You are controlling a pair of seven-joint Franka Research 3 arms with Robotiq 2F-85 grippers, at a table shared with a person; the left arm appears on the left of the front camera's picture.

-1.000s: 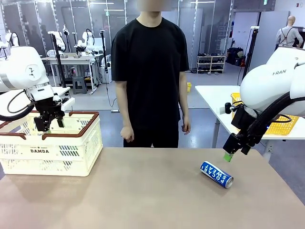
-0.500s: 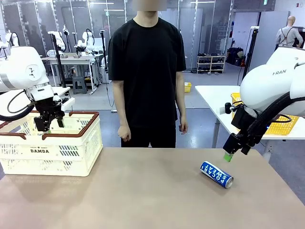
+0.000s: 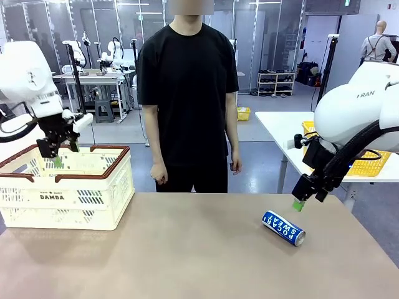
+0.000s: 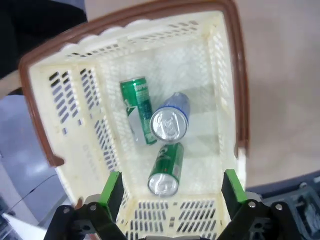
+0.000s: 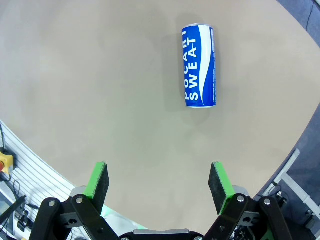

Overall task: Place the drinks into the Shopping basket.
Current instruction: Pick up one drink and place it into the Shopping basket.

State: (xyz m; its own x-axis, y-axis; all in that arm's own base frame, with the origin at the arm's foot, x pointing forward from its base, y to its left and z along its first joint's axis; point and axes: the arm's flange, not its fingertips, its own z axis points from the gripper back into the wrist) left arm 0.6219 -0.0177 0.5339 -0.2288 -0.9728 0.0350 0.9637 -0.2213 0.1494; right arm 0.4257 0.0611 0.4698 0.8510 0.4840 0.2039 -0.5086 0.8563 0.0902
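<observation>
**A:** Where is the remaining drink found?

**B:** The Pocari Sweat can [image 3: 283, 228] is seen lying on its side on the table [image 3: 187, 261], in the right half and not far from the right edge. Three cans are already held in the Shopping basket [image 3: 93, 199] at the far left corner: a green can [image 4: 139, 110], a blue can [image 4: 169, 122] and a second green can [image 4: 166, 169].

**A:** How are the fingers set?

**B:** The right gripper [image 3: 308, 200] is held above the table just beyond the can, its fingers spread apart with nothing between them. The left gripper [image 3: 64, 154] is poised over the basket, likewise spread and empty.

**A:** What could be spoiled?

**B:** A can on its side is easily rolled. If it is touched by one pad before the other, it could be pushed toward the right edge and lost off the table. If the smooth wall is pinched off centre, the grip could be lost during the carry. With the basket at the opposite side, the left arm could be struck unless it is cleared first.
</observation>
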